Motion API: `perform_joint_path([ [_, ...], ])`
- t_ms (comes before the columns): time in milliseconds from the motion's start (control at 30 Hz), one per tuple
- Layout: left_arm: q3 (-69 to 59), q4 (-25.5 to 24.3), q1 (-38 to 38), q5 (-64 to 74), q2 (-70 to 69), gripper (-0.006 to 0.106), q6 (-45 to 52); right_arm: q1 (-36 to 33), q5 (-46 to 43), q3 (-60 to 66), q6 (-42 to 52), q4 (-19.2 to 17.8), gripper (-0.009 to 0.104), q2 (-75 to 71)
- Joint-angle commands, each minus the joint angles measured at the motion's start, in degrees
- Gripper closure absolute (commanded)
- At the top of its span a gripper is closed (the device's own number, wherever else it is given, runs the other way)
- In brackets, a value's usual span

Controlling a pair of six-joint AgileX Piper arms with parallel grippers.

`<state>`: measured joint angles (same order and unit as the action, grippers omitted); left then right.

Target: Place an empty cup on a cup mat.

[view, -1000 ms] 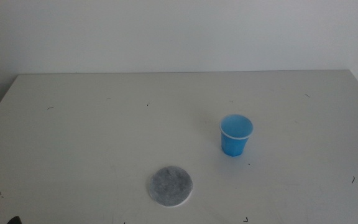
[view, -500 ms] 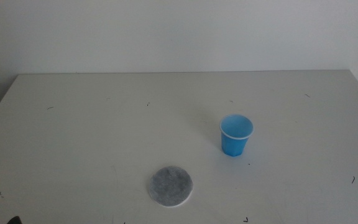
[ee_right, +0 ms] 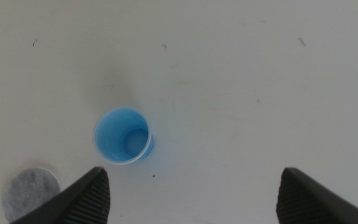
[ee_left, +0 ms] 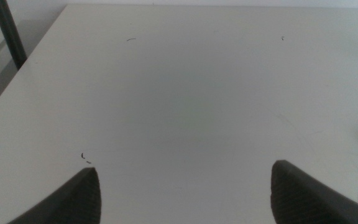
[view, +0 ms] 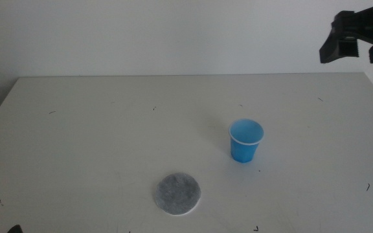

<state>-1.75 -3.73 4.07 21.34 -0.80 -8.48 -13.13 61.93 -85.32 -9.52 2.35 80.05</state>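
Left gripper (ee_left: 182,186) is parked low at the near edge of the table (view: 96,129), jaws spread wide, nothing between them; it is judged to be waiting. Cup mat (view: 177,193) is seen flat on the table close to the near edge, roughly mid-width. Cup (view: 246,140) stands upright and mouth-up farther in and to the right of the mat, clearly apart from it; the inside is seen blue and empty in the right wrist view (ee_right: 122,135). Right gripper (view: 353,40) is held high over the right side of the table, well above and to the right of the cup, jaws wide apart, with the cup and a slice of the mat (ee_right: 31,191) in view below it. Nothing is grasped yet. Handling, as a judgement: the cup looks like a thin disposable one, so it is likely very light, easily tipped and easily crushed. A light squeeze is advised, taken across the upper wall just below the white rim where the wall is stiffest, with the jaws kept level. The taper means a low grip could slip upward.
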Motion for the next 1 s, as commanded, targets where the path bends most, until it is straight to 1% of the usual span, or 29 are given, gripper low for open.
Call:
perform_joint_path([
  [0,0.34,-0.02,-0.06,-3.84,-0.17,-0.005,-0.62,-2.3,0.04,-4.96,-0.81,-2.35,0.01,1.95],
  [67,0.34,-0.02,-0.06,-3.84,-0.17,-0.005,-0.62,-4.02,2.02,-8.0,-0.75,-3.71,0.01,5.06],
  [233,0.34,-0.02,-0.06,-3.84,-0.17,-0.005,-0.62,-6.55,7.58,-13.35,-0.75,-5.76,0.01,12.22],
  [367,0.34,-0.02,-0.06,-3.84,-0.17,-0.005,-0.62,-7.78,9.04,-15.74,-0.81,-5.58,0.01,17.35],
  [500,0.34,-0.02,-0.06,-3.84,-0.17,-0.005,-0.62,-8.22,8.69,-15.74,-0.81,-4.51,0.01,21.69],
  [967,0.34,-0.02,-0.06,-3.84,-0.17,-0.005,-0.62,-8.25,2.69,-15.74,-0.81,-4.52,0.01,32.74],
])
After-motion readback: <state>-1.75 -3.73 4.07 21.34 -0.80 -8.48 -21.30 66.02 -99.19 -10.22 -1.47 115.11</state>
